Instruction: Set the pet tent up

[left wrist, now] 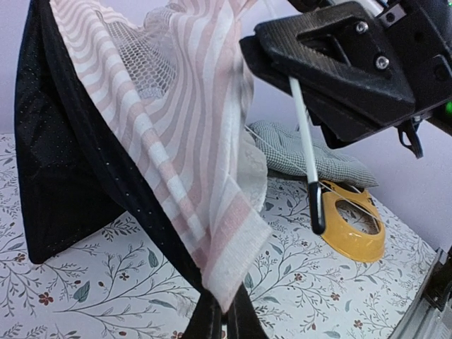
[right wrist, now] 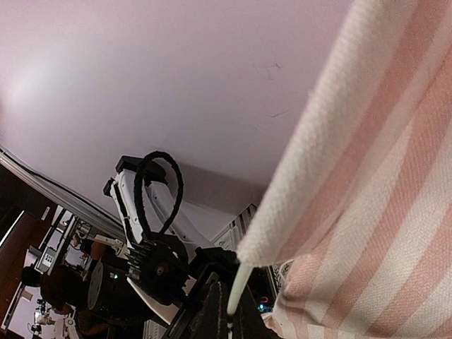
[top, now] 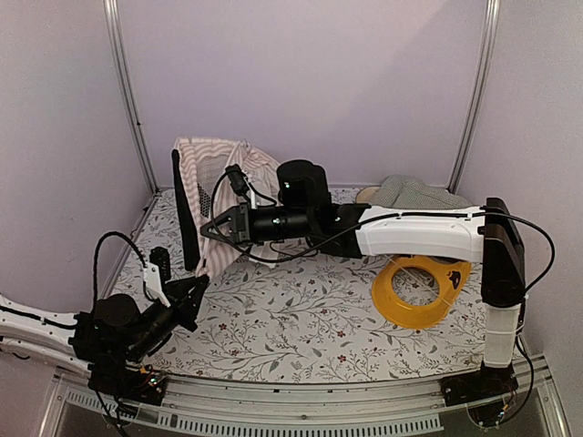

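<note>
**Pole pointed up into the tent**

Your right gripper (top: 208,228) pinched the pole (left wrist: 305,141). Its axis ran 12 to 6 in the left wrist view, toward the tent (top: 219,168) at the table's 11 o'clock. Your left gripper (left wrist: 226,319) was clamped on the tent's low corner.

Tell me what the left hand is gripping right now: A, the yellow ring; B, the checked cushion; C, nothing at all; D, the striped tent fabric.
D: in the left wrist view the pink-and-white striped fabric of the pet tent runs down into the closed left hand, while the yellow ring and the checked cushion lie well away from it.
</note>
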You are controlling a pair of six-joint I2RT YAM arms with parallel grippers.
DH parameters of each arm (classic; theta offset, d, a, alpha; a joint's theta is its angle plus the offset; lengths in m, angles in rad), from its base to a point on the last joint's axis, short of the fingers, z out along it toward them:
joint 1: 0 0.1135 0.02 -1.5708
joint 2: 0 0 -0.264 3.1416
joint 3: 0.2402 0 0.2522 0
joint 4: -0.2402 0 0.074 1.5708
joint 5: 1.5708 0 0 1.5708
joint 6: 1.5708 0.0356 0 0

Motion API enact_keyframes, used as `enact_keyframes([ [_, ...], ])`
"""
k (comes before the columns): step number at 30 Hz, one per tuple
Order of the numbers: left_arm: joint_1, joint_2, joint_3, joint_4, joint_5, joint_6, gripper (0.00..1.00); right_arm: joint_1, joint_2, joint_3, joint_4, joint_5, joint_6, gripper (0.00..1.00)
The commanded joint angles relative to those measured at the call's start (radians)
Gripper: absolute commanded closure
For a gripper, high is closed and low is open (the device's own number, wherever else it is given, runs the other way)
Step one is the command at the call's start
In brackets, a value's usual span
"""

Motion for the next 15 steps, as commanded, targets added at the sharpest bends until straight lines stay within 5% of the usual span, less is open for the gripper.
enact_keyframes([
  [1,-0.048,-0.001,-0.048,-0.125,0.11,-0.007,1.0,-0.124,-0.013,0.033,0.143,0.25,-0.02,1.0],
  [15,-0.05,-0.011,-0.039,-0.119,0.117,0.015,1.0,-0.124,0.016,0.041,0.13,0.317,-0.023,1.0],
])
